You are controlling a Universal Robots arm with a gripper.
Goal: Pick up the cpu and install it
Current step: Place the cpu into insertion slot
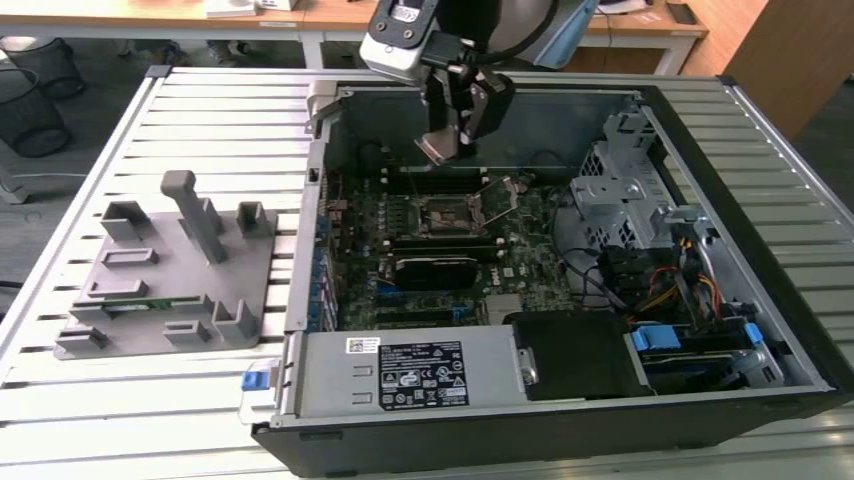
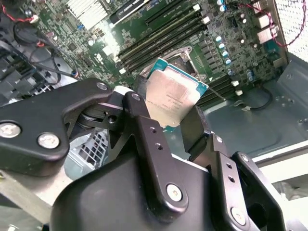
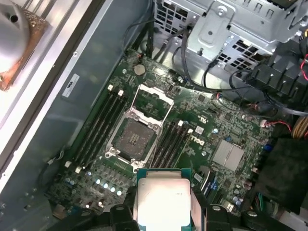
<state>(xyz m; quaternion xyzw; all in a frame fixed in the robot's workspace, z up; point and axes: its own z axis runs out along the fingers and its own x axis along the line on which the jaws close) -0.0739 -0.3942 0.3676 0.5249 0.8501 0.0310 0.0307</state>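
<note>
With the fingers (image 2: 143, 118) clenched on the cpu (image 2: 174, 96), grips it by two opposite edges and shows its metal top in the second wrist view. Hangs over the motherboard (image 1: 521, 230) inside the open computer case (image 1: 534, 440) on the worktop (image 1: 214, 110), above the socket (image 3: 134, 138) and apart from it. Appears done with the picking up. Leaves the installing not yet done, with the socket empty and its frame (image 3: 153, 96) lifted.

Claw (image 2: 168, 126) clamped on the cpu (image 2: 172, 94), held tilted above green motherboard (image 2: 159, 19)
</note>
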